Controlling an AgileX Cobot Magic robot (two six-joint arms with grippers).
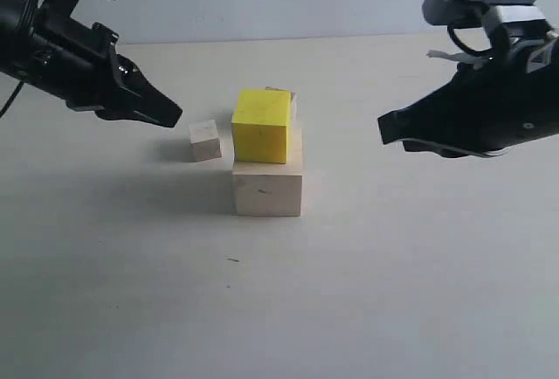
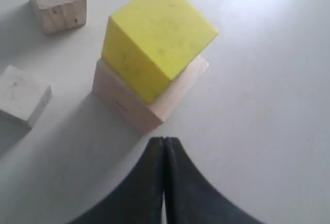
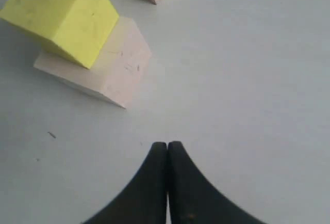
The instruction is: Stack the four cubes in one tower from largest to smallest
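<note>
The yellow cube (image 1: 261, 125) rests on the large pale wood cube (image 1: 267, 189) in the middle of the table. One small wood cube (image 1: 206, 141) stands on the table just left of them. Another small wood cube (image 1: 286, 99) is mostly hidden behind the yellow one. The left wrist view shows the yellow cube (image 2: 154, 38), the large cube (image 2: 139, 105) and both small cubes (image 2: 55, 2) (image 2: 21, 94). My left gripper (image 1: 173, 116) hovers shut and empty, up and left of the stack. Right of the stack, my right gripper (image 1: 384, 126) hangs shut and empty.
The table (image 1: 393, 292) is a plain pale surface with a small dark speck (image 1: 233, 260) in front of the stack. A pale wall runs behind it.
</note>
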